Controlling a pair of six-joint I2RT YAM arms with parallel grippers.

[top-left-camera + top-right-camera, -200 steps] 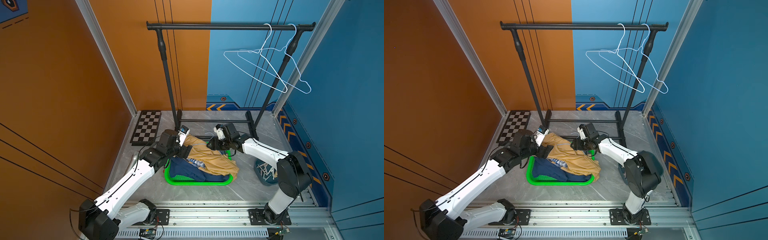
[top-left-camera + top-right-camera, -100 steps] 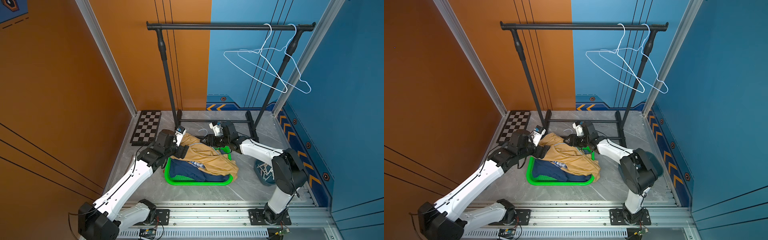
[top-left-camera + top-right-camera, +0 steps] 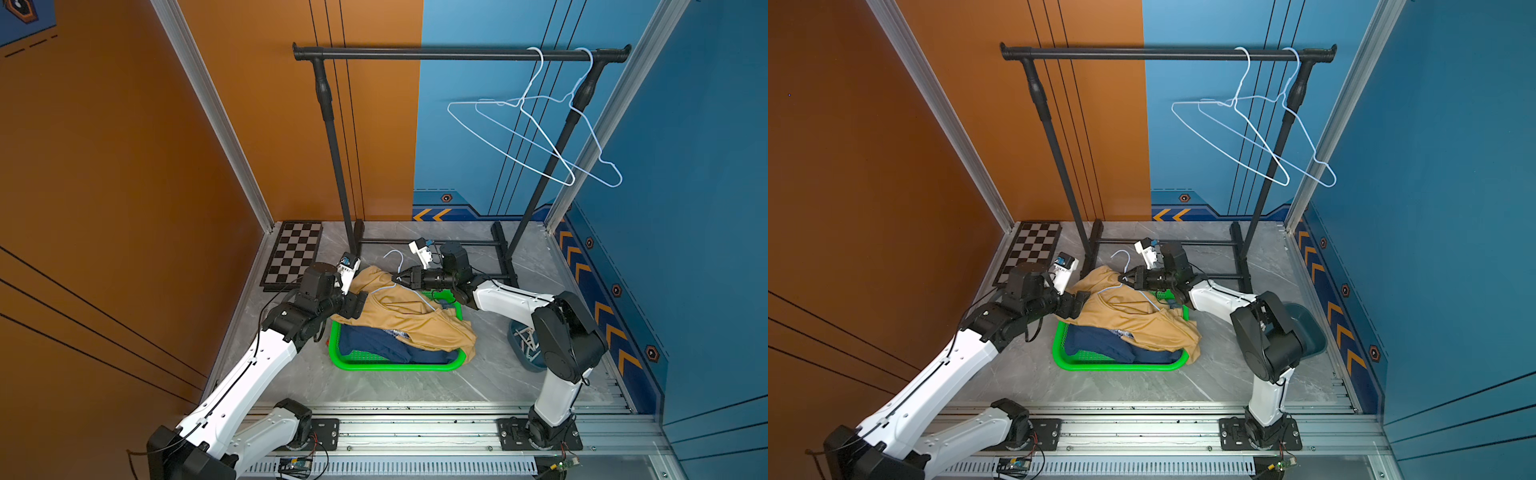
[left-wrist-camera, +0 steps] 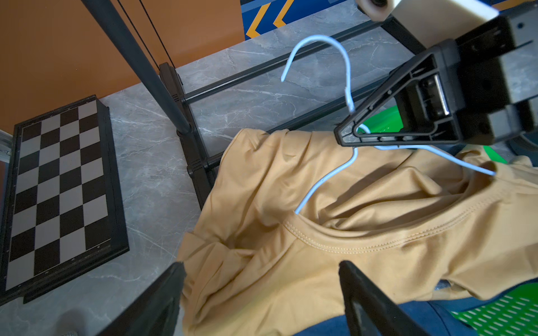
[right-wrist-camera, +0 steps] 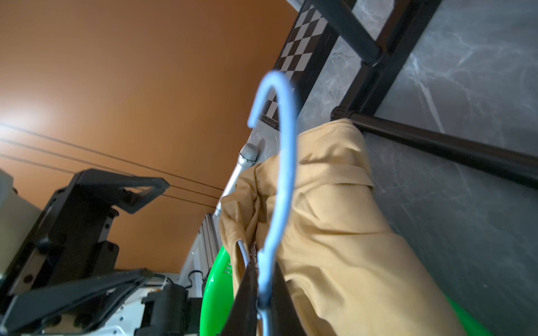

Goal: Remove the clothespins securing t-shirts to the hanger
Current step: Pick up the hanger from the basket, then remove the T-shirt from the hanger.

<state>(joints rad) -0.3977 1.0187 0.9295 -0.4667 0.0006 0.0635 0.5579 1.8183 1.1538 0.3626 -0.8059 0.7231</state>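
Mustard t-shirt [image 4: 291, 232] lies bunched directly under the left pincer [image 4: 262, 267], which is spread wide and empty. Collar opens toward the right pincer [image 4: 346, 135] beyond, clenched on the neck of the pale-blue wire hanger [image 5: 283, 174]. Hook runs crosswise from those tips, long axis toward the rack base [image 4: 198, 157]. No clothespins visible on the shirt, maybe hidden in folds. Risks: the thin wire could twist in the grip, and a lift could drag the cloth off the green tray [image 3: 395, 365].
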